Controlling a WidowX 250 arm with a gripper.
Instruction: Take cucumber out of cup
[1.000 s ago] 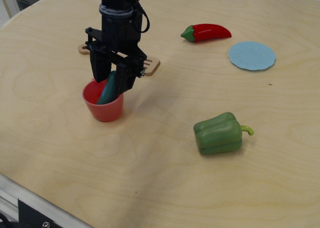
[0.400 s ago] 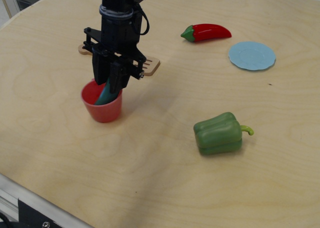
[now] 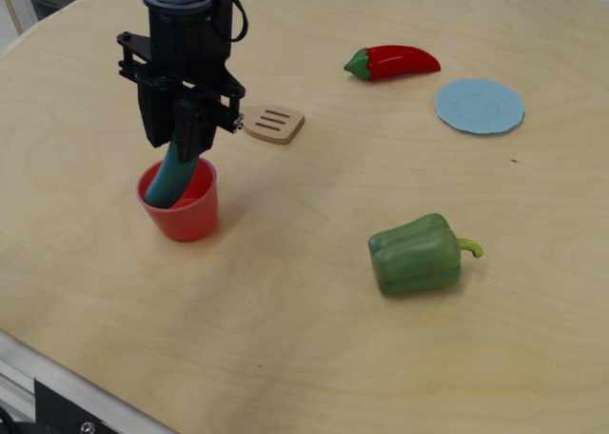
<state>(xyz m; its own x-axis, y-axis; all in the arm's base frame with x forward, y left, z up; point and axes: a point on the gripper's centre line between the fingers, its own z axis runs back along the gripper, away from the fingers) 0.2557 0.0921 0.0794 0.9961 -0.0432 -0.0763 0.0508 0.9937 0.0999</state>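
Observation:
The red-coral cup (image 3: 184,208) stands upright at the left of the table. The dark teal cucumber (image 3: 173,179) leans in it, its lower end inside the cup and its upper end rising out toward the right. My black gripper (image 3: 175,141) hangs straight down over the cup and is shut on the cucumber's upper end, with a finger on each side. The cucumber's top is hidden between the fingers (image 3: 152,129).
A wooden slotted spatula (image 3: 274,124) lies just behind and right of the cup. A red chili pepper (image 3: 395,62) and a light blue plate (image 3: 480,107) sit at the back right. A green bell pepper (image 3: 416,254) lies at the front right. The table's front edge runs at lower left.
The gripper has closed on the cucumber and moved left and up. The cucumber has risen partway out of the cup, and the cup has slid left with it.

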